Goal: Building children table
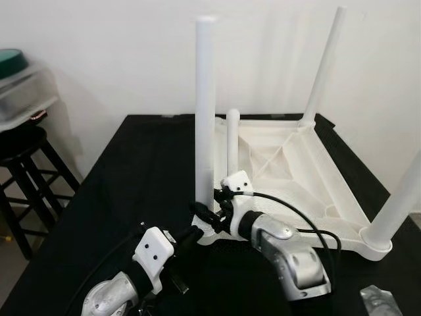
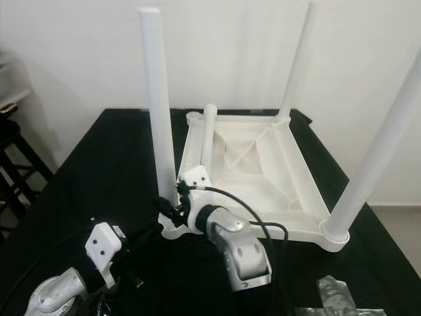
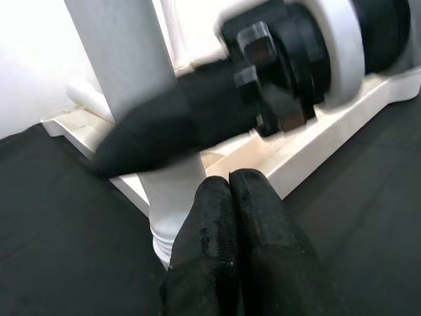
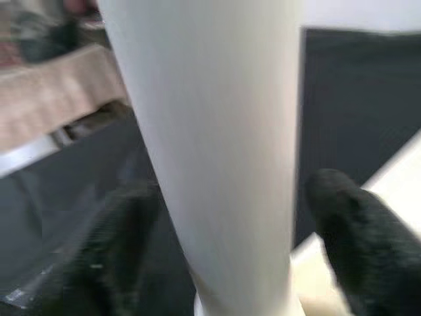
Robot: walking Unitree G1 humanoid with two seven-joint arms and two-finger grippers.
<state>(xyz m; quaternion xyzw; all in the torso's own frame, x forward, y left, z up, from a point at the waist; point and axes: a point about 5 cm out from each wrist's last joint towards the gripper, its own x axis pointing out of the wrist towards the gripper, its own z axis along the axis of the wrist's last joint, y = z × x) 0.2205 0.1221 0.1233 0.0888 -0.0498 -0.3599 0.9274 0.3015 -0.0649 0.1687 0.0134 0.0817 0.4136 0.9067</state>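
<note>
Tabletop (image 1: 309, 178) lies upside down on the black table (image 1: 99, 197) ahead of you, white ribbed underside facing up, with four white legs pointing at the ceiling. Your near left leg (image 1: 205, 99) stands tall in its corner socket, and that is where both of your arms meet. Your right gripper (image 1: 205, 212) has one black finger on each side of this leg low down, close above the socket; from the right wrist view the fingers (image 4: 348, 224) flank the post, but you cannot tell for certain whether they press on it or merely bracket it. Your left gripper (image 3: 230, 217) has its two fingers pressed together, closed on nothing, tips just beside the foot of the same leg and right under the right gripper's finger, which crosses in front of it.

A shorter-looking leg (image 1: 232, 138) stands just behind the near one, a far leg (image 1: 323, 66) rises at the back right corner, and a near right leg (image 1: 401, 204) leans out of the corner closest to your right side. Black cables from the right wrist loop across the tabletop's near edge.

A black stool (image 1: 26, 164) stands off the table's left side, with a clear bin (image 1: 23, 89) above it. Crossed strips of shiny tape lie on the table near your right.
</note>
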